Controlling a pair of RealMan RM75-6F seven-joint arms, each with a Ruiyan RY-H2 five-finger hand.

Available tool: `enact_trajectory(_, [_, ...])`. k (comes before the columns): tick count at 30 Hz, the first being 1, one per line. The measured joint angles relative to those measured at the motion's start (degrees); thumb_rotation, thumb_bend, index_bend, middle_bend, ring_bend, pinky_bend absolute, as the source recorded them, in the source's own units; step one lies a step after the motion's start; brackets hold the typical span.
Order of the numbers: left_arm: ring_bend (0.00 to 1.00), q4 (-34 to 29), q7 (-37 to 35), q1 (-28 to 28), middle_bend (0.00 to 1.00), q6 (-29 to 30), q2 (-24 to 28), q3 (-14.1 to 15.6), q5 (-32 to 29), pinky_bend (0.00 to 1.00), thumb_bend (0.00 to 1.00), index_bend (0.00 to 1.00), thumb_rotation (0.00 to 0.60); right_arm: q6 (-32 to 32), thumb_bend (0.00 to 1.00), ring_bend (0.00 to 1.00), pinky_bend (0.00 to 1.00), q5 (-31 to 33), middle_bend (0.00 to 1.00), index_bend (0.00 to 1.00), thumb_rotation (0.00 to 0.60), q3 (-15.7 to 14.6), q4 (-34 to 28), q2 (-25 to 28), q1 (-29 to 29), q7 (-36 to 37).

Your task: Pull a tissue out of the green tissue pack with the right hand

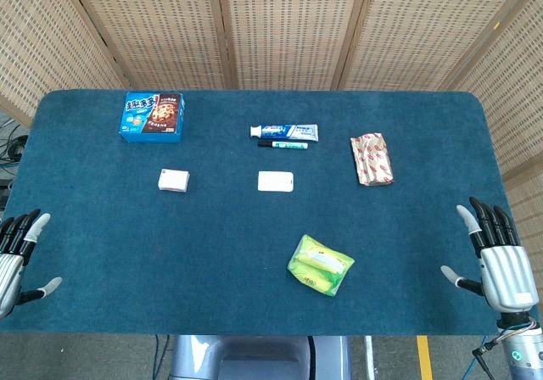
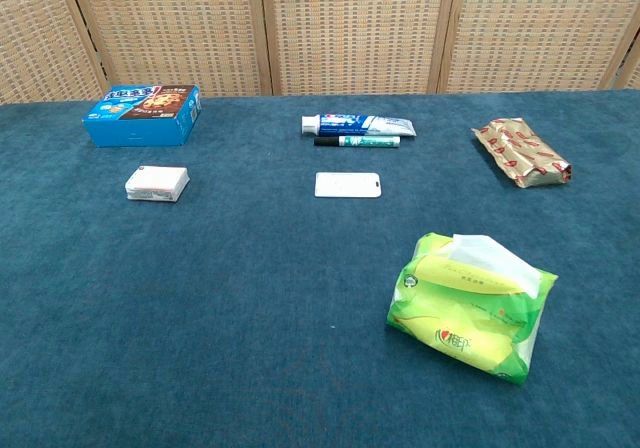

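While both hands wait at table edges, green tissue pack (image 1: 320,265) lies untouched lower centre-right in head view, white tissue tuft poking from top slit. Right hand (image 1: 495,257) at lower right edge, well apart from pack: fingers straight, spread, pointing up-frame, thumb out toward pack, holding nothing. Left hand (image 1: 19,253) at lower left edge, same spread pose, empty. Further up-frame: white card (image 1: 276,181), small white box (image 1: 173,180), toothpaste tube (image 1: 284,131) just above marker pen (image 1: 283,144), red-gold snack pouch (image 1: 372,159), blue biscuit box (image 1: 153,116) upper left. Blue table cloth (image 1: 102,261) under all.
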Motion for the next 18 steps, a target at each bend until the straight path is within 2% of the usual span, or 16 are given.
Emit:
enact_trajectory(11, [0.00,0.04,-0.03,-0.08,0.00,-0.30,-0.02,-0.07,-0.31,0.00,0.02,0.00,0.600,-1.32,0.00,0.00,0.00,-0.36,0.00,0.02,0.600,-0.45,-0.22,-0.58,0.56,-1.98])
enact_trajectory(16, [0.00,0.09,-0.10,-0.25,0.00,-0.69,-0.01,-0.23,-0.73,0.00,0.02,0.00,0.600,-3.84,0.00,0.00,0.00,-1.82,0.00,0.09,0.600,-0.98,-1.26,-0.44,2.11,-2.53])
enact_trajectory(18, [0.00,0.02,0.02,-0.36,0.00,-1.01,-0.03,-0.38,-1.21,0.00,0.02,0.00,0.600,-5.43,0.00,0.00,0.03,-2.82,0.04,0.13,0.600,-1.20,-1.86,-0.17,3.24,-2.64])
